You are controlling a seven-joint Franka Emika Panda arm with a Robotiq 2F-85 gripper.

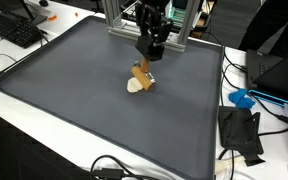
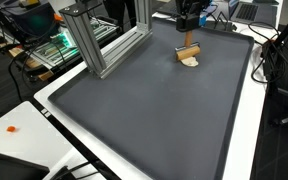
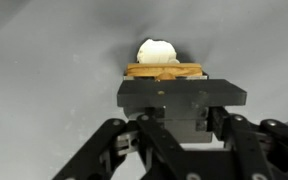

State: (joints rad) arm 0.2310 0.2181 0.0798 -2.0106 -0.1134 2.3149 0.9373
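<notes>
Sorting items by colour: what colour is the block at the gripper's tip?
The block is tan, a wood-like brown. The wrist view shows it best.

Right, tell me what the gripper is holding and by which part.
The gripper holds a wooden piece by its upper end, with the jaws closed across it. Its pale rounded end is free, low over the mat.

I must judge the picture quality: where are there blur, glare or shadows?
Both exterior views: even light, no strong glare on the dark grey mat; the black tool and the tan wooden block look small and coarse. Wrist view: the tool's body is close and soft; a shadow lies beside the block and the cream round lump.
</notes>
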